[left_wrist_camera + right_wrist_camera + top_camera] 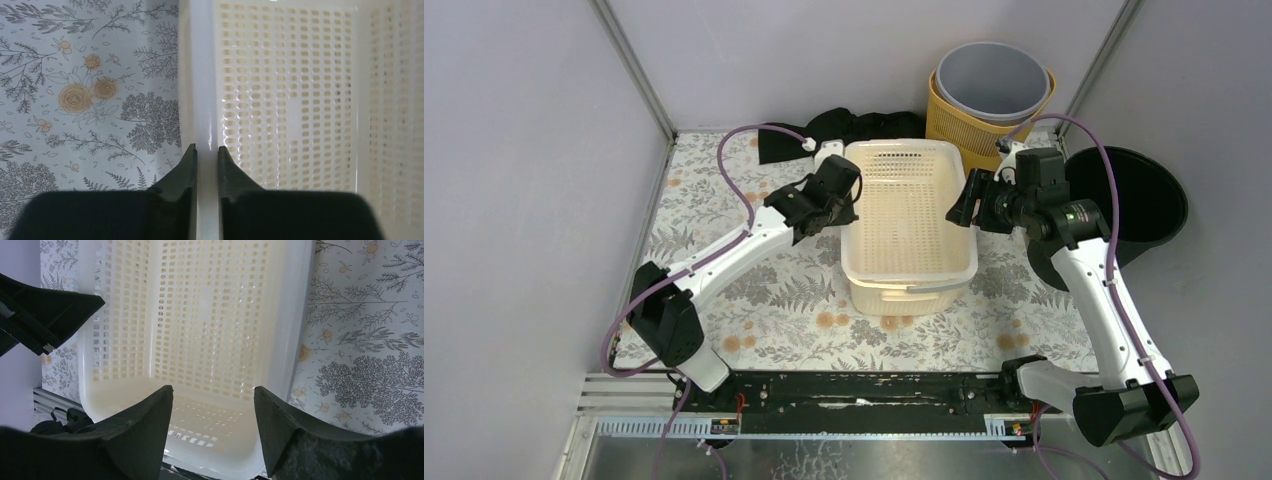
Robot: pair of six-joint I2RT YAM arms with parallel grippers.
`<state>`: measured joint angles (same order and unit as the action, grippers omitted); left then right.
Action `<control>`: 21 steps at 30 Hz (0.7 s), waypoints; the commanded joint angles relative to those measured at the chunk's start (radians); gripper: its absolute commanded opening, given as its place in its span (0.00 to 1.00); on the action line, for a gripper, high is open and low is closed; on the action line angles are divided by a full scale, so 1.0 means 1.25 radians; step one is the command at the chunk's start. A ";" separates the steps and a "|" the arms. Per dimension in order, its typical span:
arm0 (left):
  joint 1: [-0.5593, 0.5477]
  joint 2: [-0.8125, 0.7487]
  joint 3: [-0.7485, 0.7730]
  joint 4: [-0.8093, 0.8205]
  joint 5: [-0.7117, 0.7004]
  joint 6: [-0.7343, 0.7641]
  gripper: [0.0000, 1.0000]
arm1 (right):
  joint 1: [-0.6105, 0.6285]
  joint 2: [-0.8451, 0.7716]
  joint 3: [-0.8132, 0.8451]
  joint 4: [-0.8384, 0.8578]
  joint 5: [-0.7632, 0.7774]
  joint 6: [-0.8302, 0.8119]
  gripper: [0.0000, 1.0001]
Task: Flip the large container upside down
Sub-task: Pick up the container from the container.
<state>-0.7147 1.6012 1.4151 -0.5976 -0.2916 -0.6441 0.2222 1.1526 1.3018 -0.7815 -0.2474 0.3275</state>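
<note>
The large container, a cream perforated basket, stands mouth up on the table between the two sets of fingers. The left fingers pinch its near rim wall, while the right fingers hang apart at the opposite rim, gripping nothing. The step in hand appears to be securing a hold; next, the right fingers probably need to close on their rim before the container can be lifted and rolled over.

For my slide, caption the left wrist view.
Left claw closed on the rim of the cream perforated basket, floral tablecloth beside it.

Grey walls, floral tabletop, even light
</note>
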 commanded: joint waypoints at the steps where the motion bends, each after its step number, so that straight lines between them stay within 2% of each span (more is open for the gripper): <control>1: -0.006 0.026 0.049 0.007 -0.002 0.038 0.03 | 0.005 -0.043 -0.012 0.008 0.018 -0.002 0.67; 2: -0.006 0.029 0.062 0.001 -0.002 0.042 0.00 | 0.005 -0.051 -0.018 0.008 0.020 -0.001 0.68; 13: -0.006 -0.009 0.153 -0.023 0.006 0.050 0.00 | 0.004 -0.081 0.019 -0.025 0.056 -0.012 0.67; 21: -0.006 -0.079 0.163 -0.002 0.022 0.036 0.00 | 0.004 -0.105 0.047 -0.033 0.081 -0.007 0.67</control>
<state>-0.7151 1.5814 1.5761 -0.6491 -0.2737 -0.6147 0.2226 1.0546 1.3041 -0.8238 -0.1799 0.3283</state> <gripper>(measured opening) 0.157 0.676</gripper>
